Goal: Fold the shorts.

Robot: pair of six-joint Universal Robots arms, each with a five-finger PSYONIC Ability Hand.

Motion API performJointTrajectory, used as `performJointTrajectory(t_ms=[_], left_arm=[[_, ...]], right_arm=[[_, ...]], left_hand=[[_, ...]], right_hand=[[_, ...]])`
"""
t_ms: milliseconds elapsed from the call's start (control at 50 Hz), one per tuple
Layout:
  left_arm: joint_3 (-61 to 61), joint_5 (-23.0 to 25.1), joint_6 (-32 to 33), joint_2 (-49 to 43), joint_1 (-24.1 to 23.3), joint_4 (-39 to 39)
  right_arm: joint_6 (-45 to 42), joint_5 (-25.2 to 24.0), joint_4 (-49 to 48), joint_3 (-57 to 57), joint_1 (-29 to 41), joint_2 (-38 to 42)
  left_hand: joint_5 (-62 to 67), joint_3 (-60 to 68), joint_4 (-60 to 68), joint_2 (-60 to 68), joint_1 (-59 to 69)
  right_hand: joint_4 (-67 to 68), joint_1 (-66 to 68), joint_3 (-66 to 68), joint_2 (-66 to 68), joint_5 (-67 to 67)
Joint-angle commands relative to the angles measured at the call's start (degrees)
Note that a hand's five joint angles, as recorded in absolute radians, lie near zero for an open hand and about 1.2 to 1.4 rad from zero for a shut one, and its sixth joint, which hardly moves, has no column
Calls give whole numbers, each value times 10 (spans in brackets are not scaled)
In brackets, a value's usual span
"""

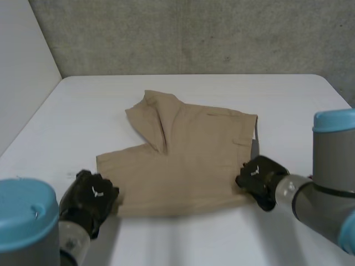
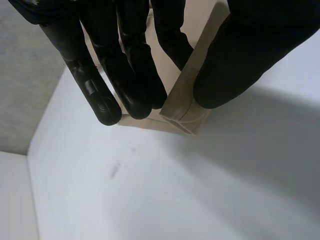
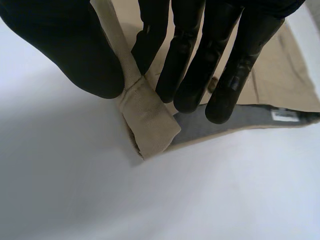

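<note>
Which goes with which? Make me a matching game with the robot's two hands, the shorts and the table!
Things:
1. left hand
2. right hand
3. shorts
4. table

Descriptions:
A. white
B. tan, lying on the table
C. pinches the shorts' near right corner
D. pinches the shorts' near left corner

Pairs: 1-D, 2-C, 3-B, 4-A

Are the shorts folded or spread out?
Mostly spread: the shorts lie on the table with the near edge held up, a far flap turned over; left hand and right hand pinch its near corners.
</note>
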Motion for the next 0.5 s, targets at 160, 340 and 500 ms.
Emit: performJointTrajectory(t_ms=[160,340,500], left_arm=[[20,14,2,37,-8,12],[104,171,3,-32,103,160],[227,295,-4,-177,146,215]], right_arm=[[-31,-29,-21,108,-42,-31],[-28,-46,-59,130,-44,-31],[-25,-46,-73,136,-42,-30]], left_hand=[[-449,-472,-476,-474,-437],[-458,-481,-484,-483,-446],[-372,-395,-399,-397,-360]], right_hand=[[117,234,114,123,127],[117,234,114,123,127],[117,234,114,123,127]])
